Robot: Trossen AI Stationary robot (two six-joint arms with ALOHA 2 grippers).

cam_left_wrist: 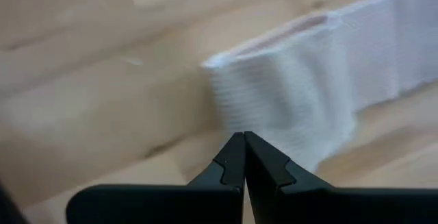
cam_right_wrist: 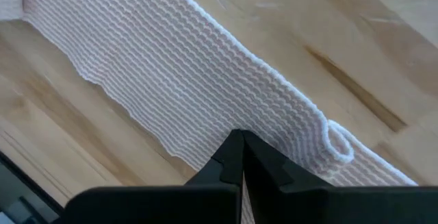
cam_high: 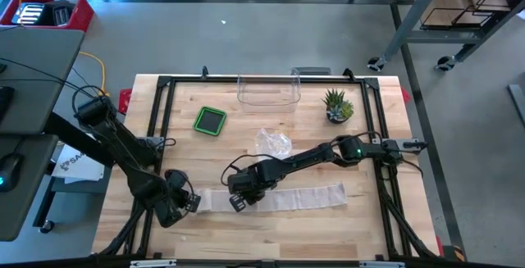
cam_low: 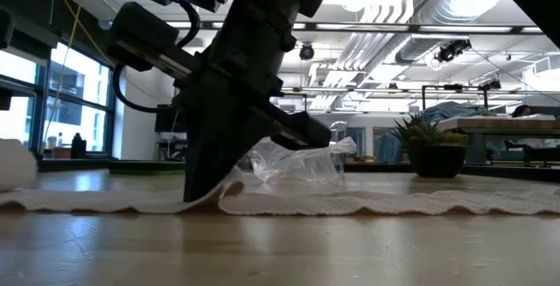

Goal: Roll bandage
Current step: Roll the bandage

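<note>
- Lying flat across the lower middle of the high view: bandage (cam_high: 283, 197), long axis left to right on the bench (cam_high: 328, 235).
- Pressing on its left part: right tool (cam_high: 239, 203), tips together.
- Hovering just off the left end, nearer it: left tool (cam_high: 190, 202), tips together, holding nothing.

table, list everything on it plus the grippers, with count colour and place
bandage: 1, white, laid flat along the front middle of the table, left end folded over
plastic bag: 1, clear, crumpled, mid-table behind the bandage
clear bin: 1, see-through, back edge centre
green lid: 1, green with dark centre, back left
plant: 1, green in dark pot, back right
left gripper: 1, dark, shut, at the bandage's left end
right gripper: 1, dark, shut, pressing on the bandage
</note>
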